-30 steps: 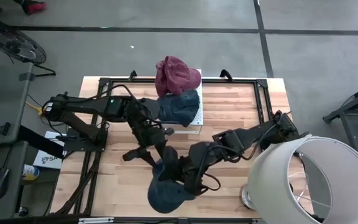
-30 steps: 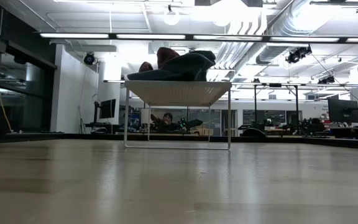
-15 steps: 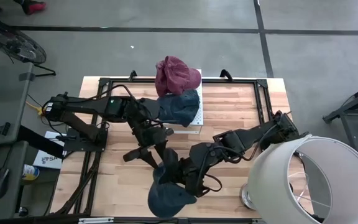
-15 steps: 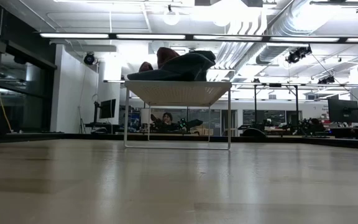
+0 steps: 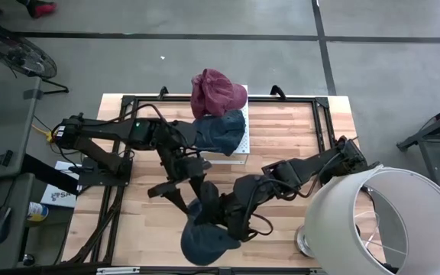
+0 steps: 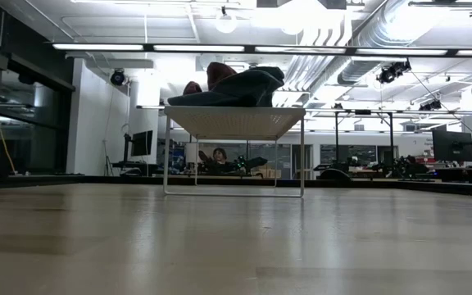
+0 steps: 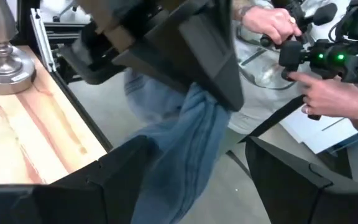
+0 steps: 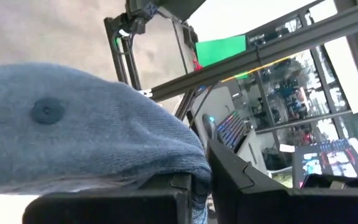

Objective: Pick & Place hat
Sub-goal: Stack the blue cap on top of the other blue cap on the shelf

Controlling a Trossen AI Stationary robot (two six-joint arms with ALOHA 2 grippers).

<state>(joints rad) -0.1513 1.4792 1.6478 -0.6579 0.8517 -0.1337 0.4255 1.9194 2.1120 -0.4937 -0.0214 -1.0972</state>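
From above, the right gripper (image 5: 208,218) is clamping a blue hat (image 5: 205,243) near the table (image 5: 281,153) front edge. Only the left wrist view is showing the hat hanging downward between the parted fingers (image 7: 114,180) of the left gripper (image 7: 191,180).

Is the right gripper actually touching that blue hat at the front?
Touching. The right wrist view shows the right gripper pinching the blue hat's edge between its fingers.

Overhead camera straight down on table (image 5: 281,137), tabletop camera level across, wrist cameras close, sharing blue hat (image 7: 179,155).
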